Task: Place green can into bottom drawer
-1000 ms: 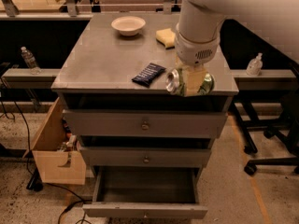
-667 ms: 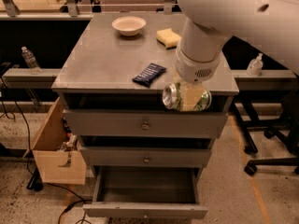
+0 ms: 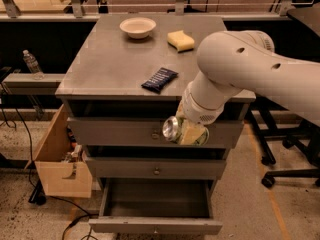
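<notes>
My gripper (image 3: pixel 187 132) hangs in front of the cabinet's top drawer and is shut on the green can (image 3: pixel 175 129). The can lies on its side in the fingers, its silver end facing left toward the camera. The bottom drawer (image 3: pixel 156 225) is pulled open below, its shallow tray showing nothing inside. The can is well above the tray, about level with the top drawer front. The white arm reaches in from the upper right.
On the cabinet top (image 3: pixel 110 59) lie a dark blue snack packet (image 3: pixel 159 79), a white bowl (image 3: pixel 137 27) and a yellow sponge (image 3: pixel 180 40). A cardboard box (image 3: pixel 57 164) stands left of the cabinet. A water bottle (image 3: pixel 31 64) stands on a left ledge. Chair bases stand at right.
The gripper with the can has come down and forward, from the front edge of the cabinet top to in front of the top drawer.
</notes>
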Robot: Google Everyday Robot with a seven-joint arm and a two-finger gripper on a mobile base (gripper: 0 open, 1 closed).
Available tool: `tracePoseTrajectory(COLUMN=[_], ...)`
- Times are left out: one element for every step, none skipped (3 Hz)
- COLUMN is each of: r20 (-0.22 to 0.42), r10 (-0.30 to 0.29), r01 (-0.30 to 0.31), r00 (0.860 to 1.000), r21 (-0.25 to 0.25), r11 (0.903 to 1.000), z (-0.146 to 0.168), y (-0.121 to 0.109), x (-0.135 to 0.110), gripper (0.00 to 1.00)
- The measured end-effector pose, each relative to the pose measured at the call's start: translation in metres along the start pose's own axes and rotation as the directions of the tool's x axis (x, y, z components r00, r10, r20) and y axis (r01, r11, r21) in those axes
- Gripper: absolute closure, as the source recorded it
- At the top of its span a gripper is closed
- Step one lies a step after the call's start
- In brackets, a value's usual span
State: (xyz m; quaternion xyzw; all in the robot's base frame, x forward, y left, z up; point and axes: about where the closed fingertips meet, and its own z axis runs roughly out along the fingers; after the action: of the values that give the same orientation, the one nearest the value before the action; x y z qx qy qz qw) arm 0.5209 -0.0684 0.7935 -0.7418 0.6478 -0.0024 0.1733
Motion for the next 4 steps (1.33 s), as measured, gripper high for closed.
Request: tracePoseTrajectory(r20=[0.0, -0.005, -0.008, 0.006], r10=[0.0, 0.033, 0.094, 0.149], r01=[0.0, -0.033, -0.094, -0.147], r00=[1.0, 0.999, 0.996, 0.989], r21=[0.0, -0.047, -0.106, -0.131], r11=[1.0, 0.9983, 0.99, 0.9805], z=[0.0, 0.023, 0.068, 0.117], y=[0.0, 0.014, 0.042, 0.071], x=[0.0, 0.011, 0.031, 0.049], gripper=[1.0, 1.0, 1.0, 1.0])
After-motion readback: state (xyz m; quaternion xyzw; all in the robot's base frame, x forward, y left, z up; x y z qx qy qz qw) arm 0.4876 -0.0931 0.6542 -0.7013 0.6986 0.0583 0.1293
